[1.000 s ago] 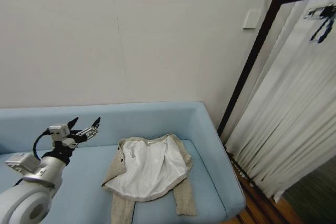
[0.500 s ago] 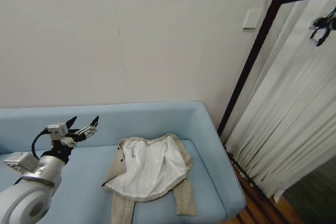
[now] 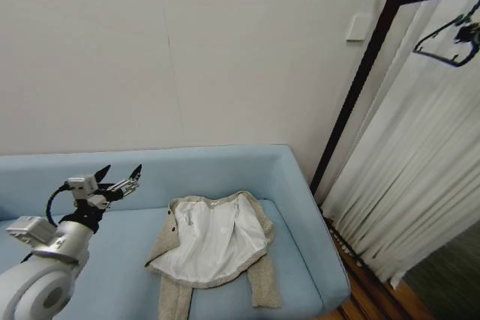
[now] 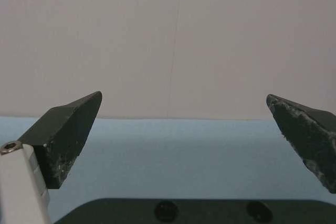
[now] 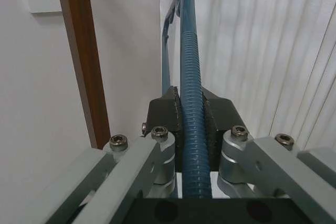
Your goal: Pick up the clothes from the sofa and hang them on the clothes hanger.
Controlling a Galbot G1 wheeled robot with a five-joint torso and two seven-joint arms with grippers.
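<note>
While the left arm is held low on the robot's left, the left gripper hovers above the seat of the light-blue sofa, close to the backrest. Its two black fingers are spread wide, with nothing between them. The left wrist view looks through the gap at the backrest and the pale wall above it.

Task item: beige knit jacket. It lies flat on the sofa seat, toward the sofa's right end. It is opened out with the white lining facing up and the collar toward the backrest. Both sleeves trail toward the front edge of the seat. The jacket is well apart from the left gripper and no gripper touches it.

Right gripper: raised high on the robot's right, near the top of the dark-brown rack. Its pads are pressed together on a blue ribbed hanger, which runs straight out between them in the right wrist view. In the head view the hanger's outline reaches leftward from the gripper, just below the rack's upper crossbars and in front of the white curtain. Whether the hanger touches a crossbar cannot be told.

The rack's upright post slants up between the sofa's right arm and the curtain. A white wall plate sits just beside the post.
</note>
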